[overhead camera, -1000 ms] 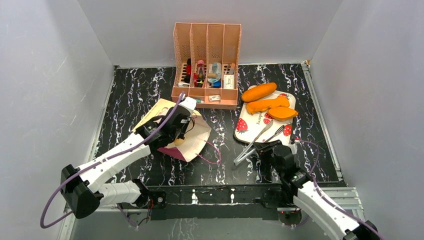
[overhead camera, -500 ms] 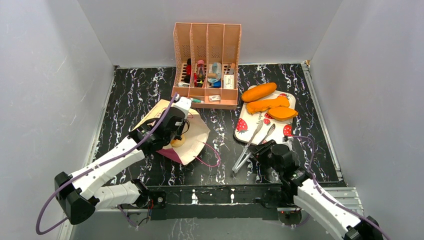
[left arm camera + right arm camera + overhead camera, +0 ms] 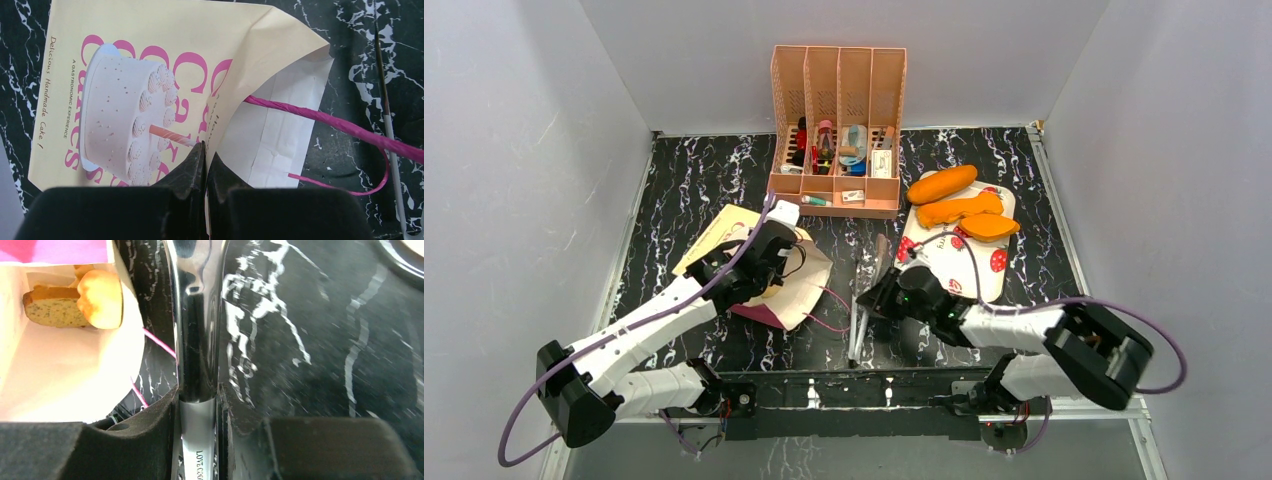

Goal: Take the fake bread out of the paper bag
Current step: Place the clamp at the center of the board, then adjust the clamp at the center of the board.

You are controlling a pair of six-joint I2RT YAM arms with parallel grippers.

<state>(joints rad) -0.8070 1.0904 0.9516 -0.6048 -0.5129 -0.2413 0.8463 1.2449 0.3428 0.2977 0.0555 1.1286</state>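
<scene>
Left wrist: pinching bag [image 3: 150, 30] mouth's edge between left gripper's [image 3: 205, 155] pressed-together fingers. Clamping tongs [image 3: 195, 315] in right gripper [image 3: 197, 400] just right of mouth, bare table [image 3: 300, 315] beyond. Showing bread [image 3: 100, 297] inside mouth, more on far-right tray [image 3: 994, 265].

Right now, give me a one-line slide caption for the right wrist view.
Right gripper clamps steel tongs beside the open paper bag, a bun and a bread slice inside.
</scene>
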